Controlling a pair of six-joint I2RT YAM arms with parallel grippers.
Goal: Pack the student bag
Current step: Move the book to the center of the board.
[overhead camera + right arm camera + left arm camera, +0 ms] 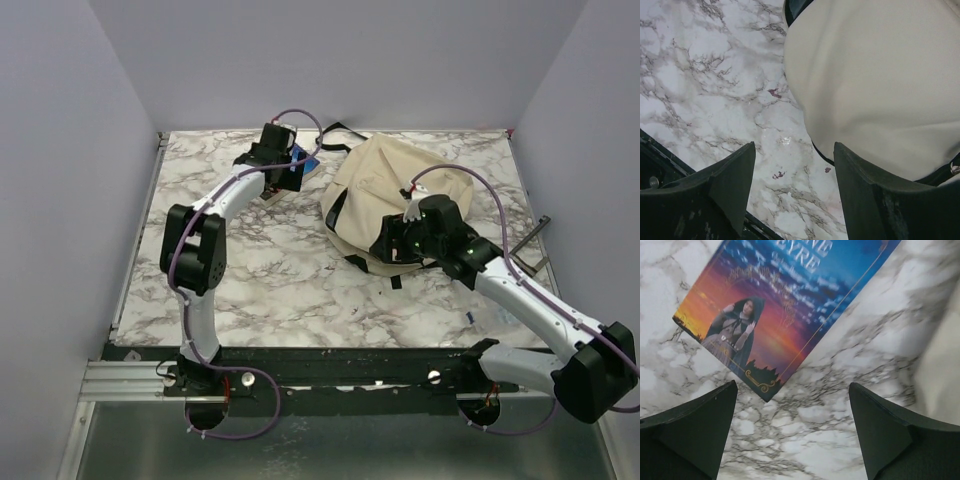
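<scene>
The cream-beige student bag with black straps lies at the back right of the marble table. It fills the upper right of the right wrist view. My right gripper is open and empty, just above the bag's near edge. A blue and orange paperback book with a cloaked figure on its cover lies flat at the back. It shows partly under the left wrist in the top view. My left gripper is open and empty, hovering over the table just off the book's corner.
The marble table has grey walls at left, back and right. A dark bracket stands at the right edge. A black rail runs along the near edge. The bag's pale edge shows at the right of the left wrist view.
</scene>
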